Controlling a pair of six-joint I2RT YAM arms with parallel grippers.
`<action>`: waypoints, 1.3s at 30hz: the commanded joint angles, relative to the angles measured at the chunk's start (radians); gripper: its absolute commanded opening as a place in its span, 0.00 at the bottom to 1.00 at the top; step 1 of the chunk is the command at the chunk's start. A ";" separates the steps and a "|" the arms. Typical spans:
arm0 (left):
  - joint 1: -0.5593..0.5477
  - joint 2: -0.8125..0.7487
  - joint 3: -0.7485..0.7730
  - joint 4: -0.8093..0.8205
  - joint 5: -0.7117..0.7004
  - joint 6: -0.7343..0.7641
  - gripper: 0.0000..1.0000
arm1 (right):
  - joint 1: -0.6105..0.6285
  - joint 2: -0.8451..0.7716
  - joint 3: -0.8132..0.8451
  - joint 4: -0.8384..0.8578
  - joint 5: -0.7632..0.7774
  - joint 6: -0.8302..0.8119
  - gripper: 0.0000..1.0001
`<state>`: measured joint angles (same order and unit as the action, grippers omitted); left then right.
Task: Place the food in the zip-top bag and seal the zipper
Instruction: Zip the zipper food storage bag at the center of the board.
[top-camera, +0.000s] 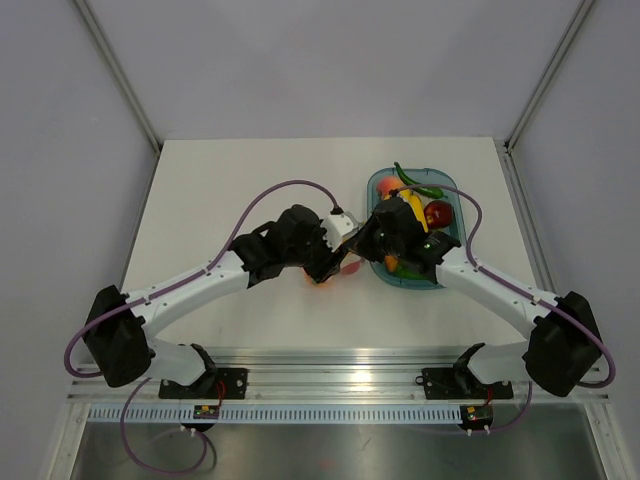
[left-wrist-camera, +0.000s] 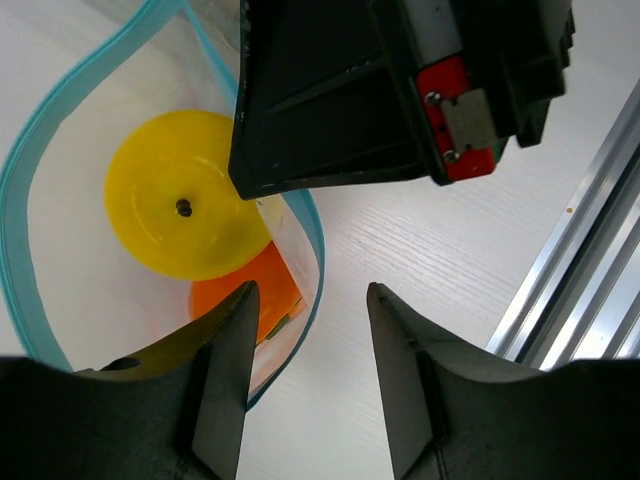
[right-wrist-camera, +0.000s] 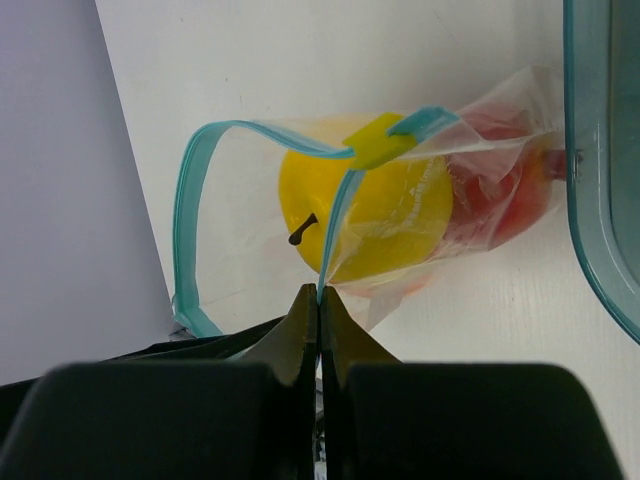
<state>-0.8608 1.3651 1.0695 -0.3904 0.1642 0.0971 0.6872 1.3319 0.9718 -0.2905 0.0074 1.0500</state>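
Right end effector (right-wrist-camera: 319, 296) pinching zipper (right-wrist-camera: 181, 215), left end effector (left-wrist-camera: 310, 300) jaws apart beside zip-top bag (right-wrist-camera: 500, 120), yellow fruit (left-wrist-camera: 160, 235) inside

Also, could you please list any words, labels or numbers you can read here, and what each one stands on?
Nothing readable.
Sticker on the left arm's base: too small to read.
Sticker on the right arm's base: too small to read.
The zip-top bag, yellow toy fruit and blue-tinted tray carry no print.

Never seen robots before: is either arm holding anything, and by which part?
The right tool pinches the zip-top bag by its blue zipper strip at the mouth. The left tool stands open beside the bag's rim, gripping nothing.
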 joint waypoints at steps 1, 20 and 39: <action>-0.003 -0.012 0.004 0.108 0.001 0.027 0.50 | 0.003 -0.040 0.031 -0.006 0.019 -0.015 0.00; 0.008 -0.052 -0.060 0.139 0.093 0.102 0.00 | -0.040 -0.246 0.094 -0.131 0.057 -0.583 0.73; 0.045 -0.215 -0.226 0.212 0.123 0.207 0.00 | -0.072 -0.482 -0.246 0.146 -0.148 -1.154 0.62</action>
<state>-0.8204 1.1664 0.8505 -0.2359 0.2535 0.2840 0.6189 0.8692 0.7166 -0.2005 -0.0696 -0.0257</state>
